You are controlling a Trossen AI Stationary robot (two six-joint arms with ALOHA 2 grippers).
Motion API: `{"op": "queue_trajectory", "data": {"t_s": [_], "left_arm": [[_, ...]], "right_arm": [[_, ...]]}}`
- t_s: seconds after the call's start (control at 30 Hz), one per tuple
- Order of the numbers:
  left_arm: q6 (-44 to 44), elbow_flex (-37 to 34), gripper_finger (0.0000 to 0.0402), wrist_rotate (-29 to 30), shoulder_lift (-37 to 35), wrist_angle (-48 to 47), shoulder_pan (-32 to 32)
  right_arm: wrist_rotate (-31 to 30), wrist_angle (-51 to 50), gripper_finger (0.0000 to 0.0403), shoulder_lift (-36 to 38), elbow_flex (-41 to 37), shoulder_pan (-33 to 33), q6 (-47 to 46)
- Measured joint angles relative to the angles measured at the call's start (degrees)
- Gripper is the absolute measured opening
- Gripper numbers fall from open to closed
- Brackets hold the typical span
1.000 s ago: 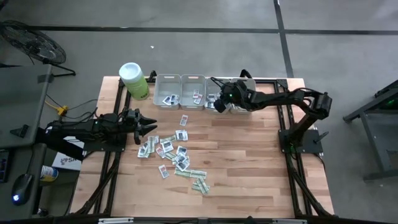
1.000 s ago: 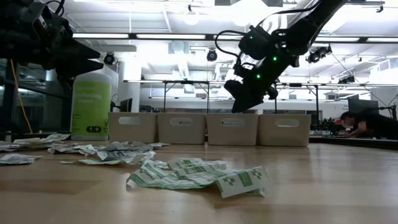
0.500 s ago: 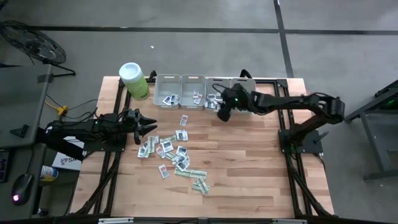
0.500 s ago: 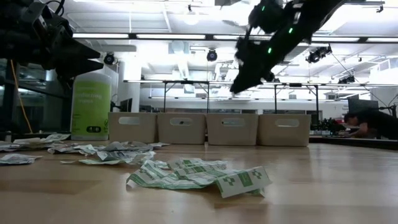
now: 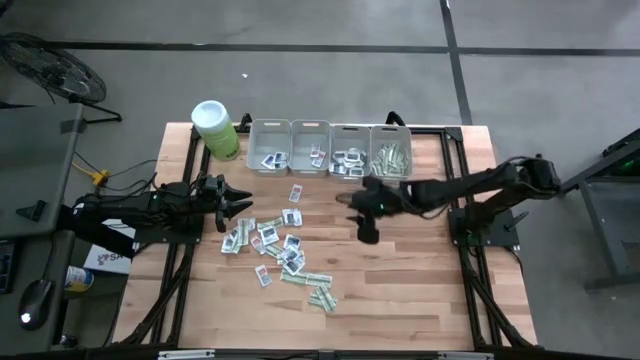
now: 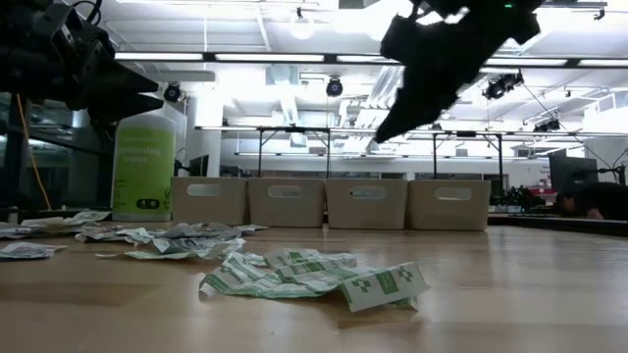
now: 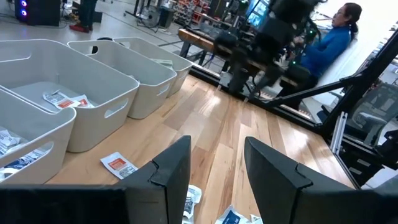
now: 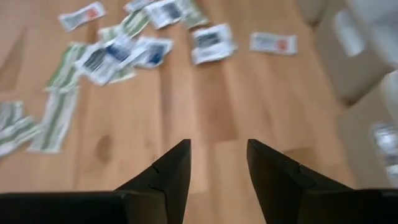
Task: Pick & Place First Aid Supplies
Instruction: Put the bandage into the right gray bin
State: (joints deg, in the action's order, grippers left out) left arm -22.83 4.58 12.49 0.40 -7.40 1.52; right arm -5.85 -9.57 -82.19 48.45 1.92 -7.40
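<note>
Table [image 5: 400, 290] carries four grey bins [image 5: 330, 148], each already holding some packets, while most first aid packets [image 5: 280, 250] lie scattered mid-table; right gripper [image 5: 367, 228] hovers beside them, fingers spread and empty, left gripper [image 5: 235, 203] waits spread at their edge

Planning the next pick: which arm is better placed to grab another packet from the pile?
Right, probably. The right hand is open, empty, tilted toward the scattered packets. The left hand, also open, waits at the pile's edge.
</note>
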Motion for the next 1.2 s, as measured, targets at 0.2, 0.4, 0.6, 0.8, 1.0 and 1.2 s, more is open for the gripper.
{"op": "queue_trajectory", "data": {"t_s": [0.2, 0.4, 0.6, 0.8, 1.0, 1.2], "left_arm": [[0.0, 0.01, 0.015, 0.0, 0.0, 0.0, 0.0], [0.0, 0.02, 0.015, 0.01, 0.0, 0.0, 0.0], [0.0, 0.0, 0.015, 0.0, 0.0, 0.0, 0.0], [0.01, 0.0, 0.015, 0.0, 0.0, 0.0, 0.0], [0.02, 0.01, 0.015, 0.0, 0.0, 0.0, 0.0], [0.02, 0.02, 0.015, 0.0, 0.0, 0.0, 0.0]], "right_arm": [[-4.59, 11.86, 0.0151, 0.0, -8.4, 7.39, -9.44], [-13.44, 27.7, 0.0147, -0.04, -17.75, 15.0, -24.1], [-20.78, 32.01, 0.0145, -0.04, -22.58, 22.81, -33.81], [-21.38, 32.3, 0.0145, -2.52, -20.99, 28.87, -30.35], [-23.0, 32.4, 0.0144, -10.0, -15.52, 30.55, -24.89], [-24.34, 32.66, 0.0144, -18.94, -9.53, 29.55, -19.1]]}}
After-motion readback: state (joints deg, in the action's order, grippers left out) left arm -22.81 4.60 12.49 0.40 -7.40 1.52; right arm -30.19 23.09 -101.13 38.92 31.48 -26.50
